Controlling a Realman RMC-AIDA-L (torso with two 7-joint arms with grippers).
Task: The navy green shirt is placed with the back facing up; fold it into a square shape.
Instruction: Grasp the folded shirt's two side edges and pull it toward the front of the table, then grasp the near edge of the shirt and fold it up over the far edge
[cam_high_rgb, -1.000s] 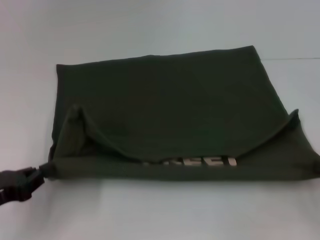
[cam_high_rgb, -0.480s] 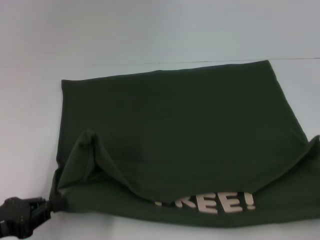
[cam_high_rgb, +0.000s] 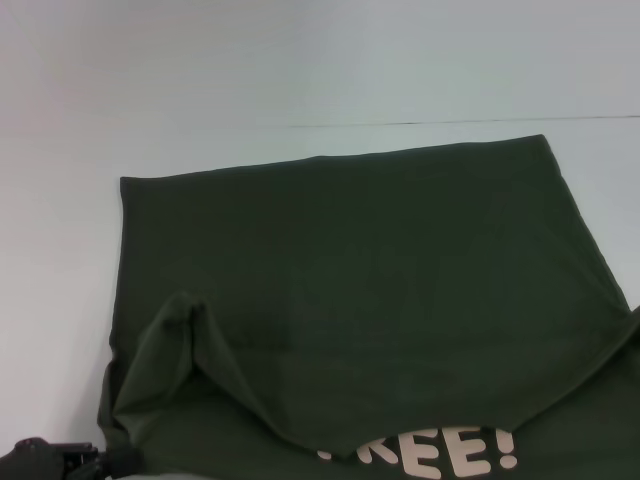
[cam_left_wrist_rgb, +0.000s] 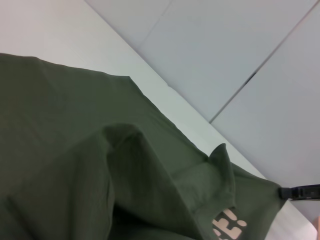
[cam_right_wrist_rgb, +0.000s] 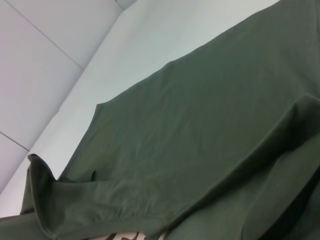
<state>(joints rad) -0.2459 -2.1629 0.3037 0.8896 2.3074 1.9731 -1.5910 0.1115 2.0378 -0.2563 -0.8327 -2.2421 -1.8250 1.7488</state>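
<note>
The navy green shirt (cam_high_rgb: 360, 270) lies spread over the white table, with its near edge lifted and folded back. Pale lettering (cam_high_rgb: 440, 455) shows under that raised edge. At the bottom left of the head view my left gripper (cam_high_rgb: 100, 462) is shut on the shirt's near left corner. My right gripper is outside the head view. In the left wrist view it appears as a black tip (cam_left_wrist_rgb: 289, 192) pinching the shirt's other near corner (cam_left_wrist_rgb: 272, 187). The right wrist view shows the shirt (cam_right_wrist_rgb: 200, 120), with a raised fold along its near edge.
The white table (cam_high_rgb: 300, 70) extends beyond the shirt's far edge and to its left. A thin dark seam (cam_high_rgb: 450, 122) runs across the far surface. No other objects are in view.
The shirt's near edge has been pulled nearer, so the lettering looks larger. My left gripper has slid down to the bottom edge of the head view, still holding the corner.
</note>
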